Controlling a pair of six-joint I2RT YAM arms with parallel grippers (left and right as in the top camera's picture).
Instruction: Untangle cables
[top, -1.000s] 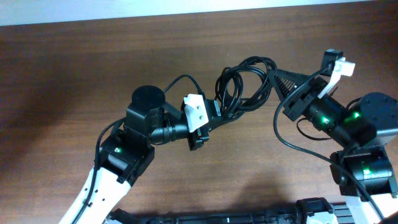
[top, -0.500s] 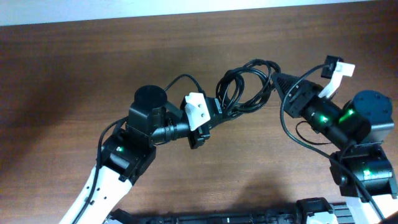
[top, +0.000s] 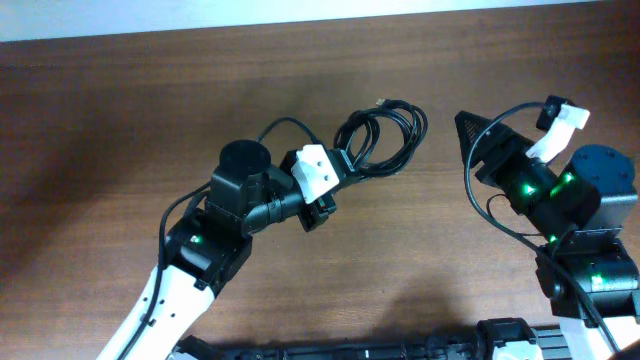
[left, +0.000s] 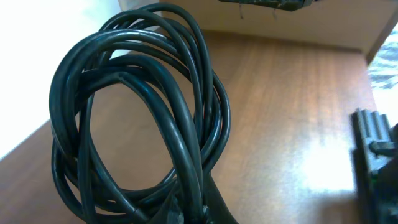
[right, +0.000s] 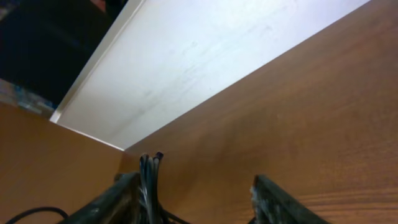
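The cables (top: 381, 139) are thin black cords wound into one looped bundle, hanging over the brown table (top: 120, 120). My left gripper (top: 343, 168) is shut on the bundle's lower left edge. In the left wrist view the cables (left: 137, 106) fill the left half of the frame as stacked loops that run down into the left gripper (left: 199, 214). My right gripper (top: 468, 135) stands open to the right of the bundle and apart from it. In the right wrist view, the right gripper (right: 196, 183) has nothing between its fingers, and a few black cable strands (right: 150, 177) show beside the left finger.
A white strip (top: 300, 15) runs along the table's far edge and shows as a pale surface (right: 217, 62) in the right wrist view. Both arm bases sit at the near edge, left (top: 200, 250) and right (top: 590, 270).
My right gripper has opened, let go of the bundle's right side and drawn back to the right. The bundle has swung left and slackened, still in the left gripper.
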